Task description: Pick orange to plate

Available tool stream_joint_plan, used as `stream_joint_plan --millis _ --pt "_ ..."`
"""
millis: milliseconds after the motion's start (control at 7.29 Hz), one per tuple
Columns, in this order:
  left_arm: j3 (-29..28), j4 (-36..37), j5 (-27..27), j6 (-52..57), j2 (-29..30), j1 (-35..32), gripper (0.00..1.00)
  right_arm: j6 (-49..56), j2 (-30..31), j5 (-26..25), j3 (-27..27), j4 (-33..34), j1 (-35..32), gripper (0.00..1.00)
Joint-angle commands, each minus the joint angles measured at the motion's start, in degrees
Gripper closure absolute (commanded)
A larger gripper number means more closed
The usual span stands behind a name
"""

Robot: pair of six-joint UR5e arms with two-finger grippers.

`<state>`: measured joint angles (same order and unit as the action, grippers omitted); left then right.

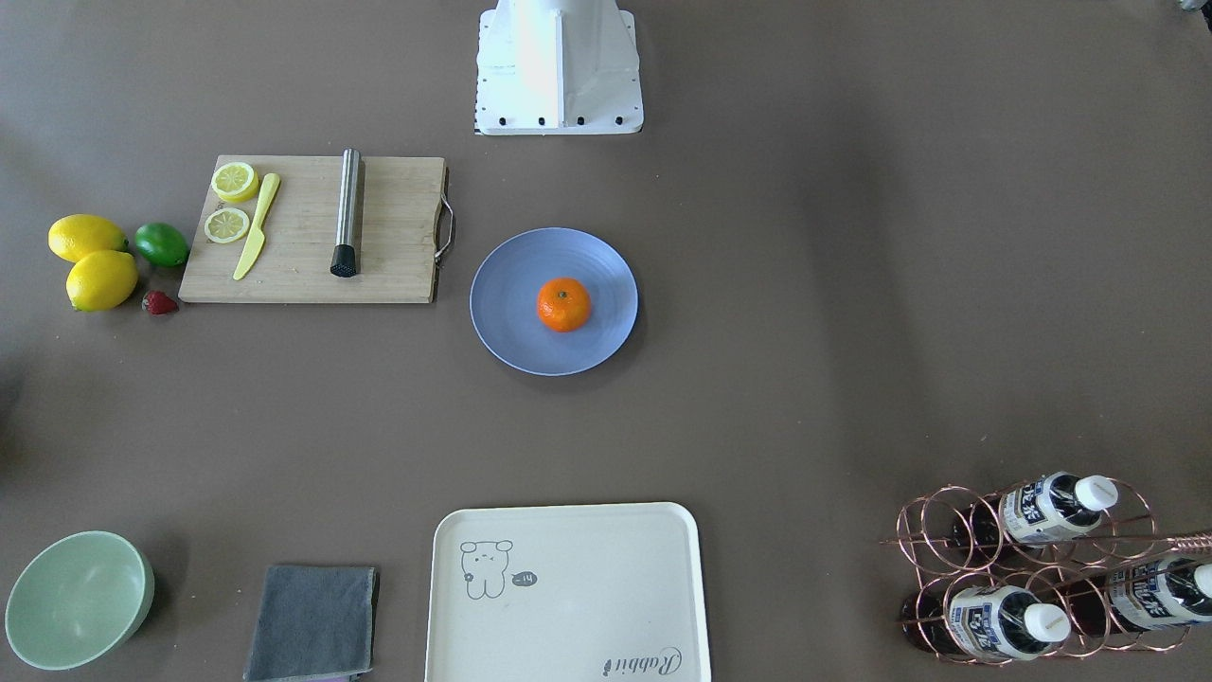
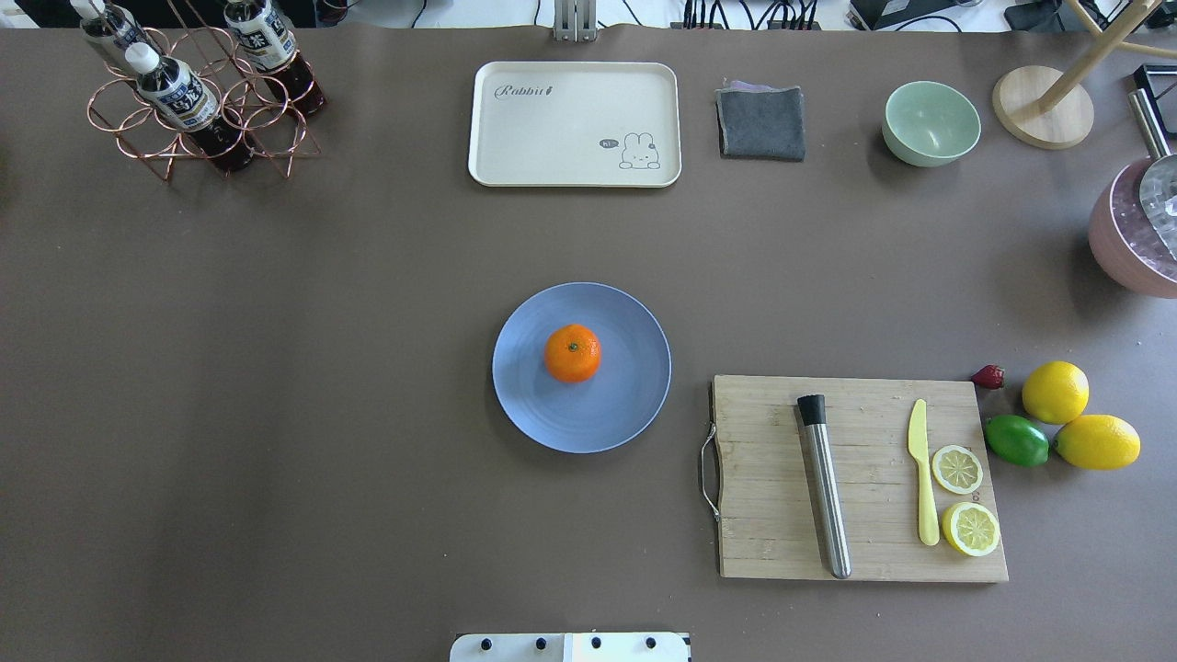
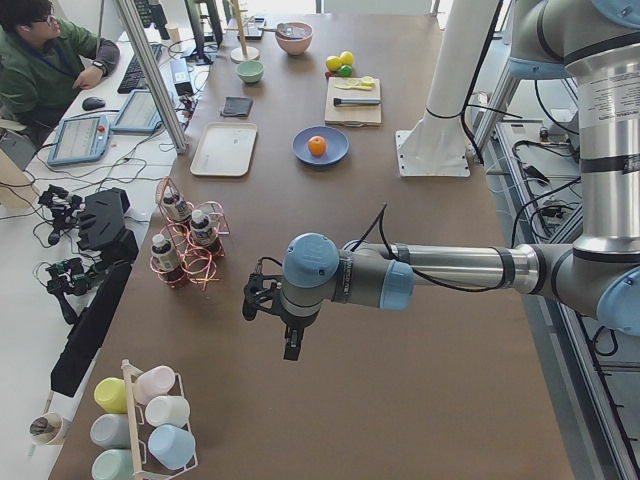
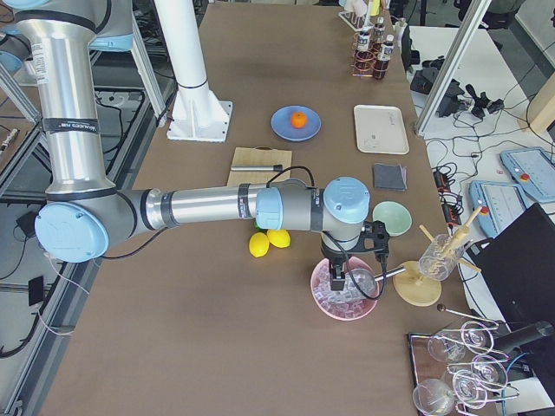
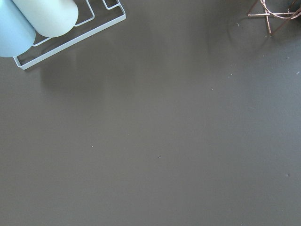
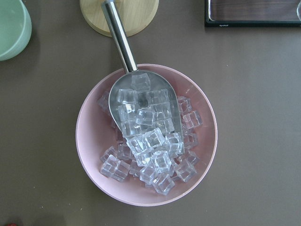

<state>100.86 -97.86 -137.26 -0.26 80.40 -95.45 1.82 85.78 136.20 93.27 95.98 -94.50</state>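
Orange (image 2: pixel 572 353) rests on the plate (image 2: pixel 634 405), well away from the left gripper (image 3: pixel 252 298) and right gripper (image 4: pixel 379 240) — task looks done — both are open.

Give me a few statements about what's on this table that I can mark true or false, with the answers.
1. The orange sits on the plate. True.
2. The lime lies on the cutting board. False: it lies on the table beside the board, next to the lemons.
3. The metal scoop in the pink bowl holds ice cubes. True.
4. The grey cloth lies on the cream tray. False: it lies on the table beside the tray.
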Motion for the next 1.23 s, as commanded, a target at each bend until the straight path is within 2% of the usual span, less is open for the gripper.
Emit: stream_joint_plan --millis 0,1097 --pt "-0.3 0.0 0.0 0.0 -0.1 -0.4 0.02 -0.2 1.2 0.3 0.3 -0.1 -0.1 0.00" --pt "-0.4 0.0 0.5 -0.1 0.0 -0.6 0.02 -0.2 1.3 -0.1 0.8 -0.4 -0.1 0.00"
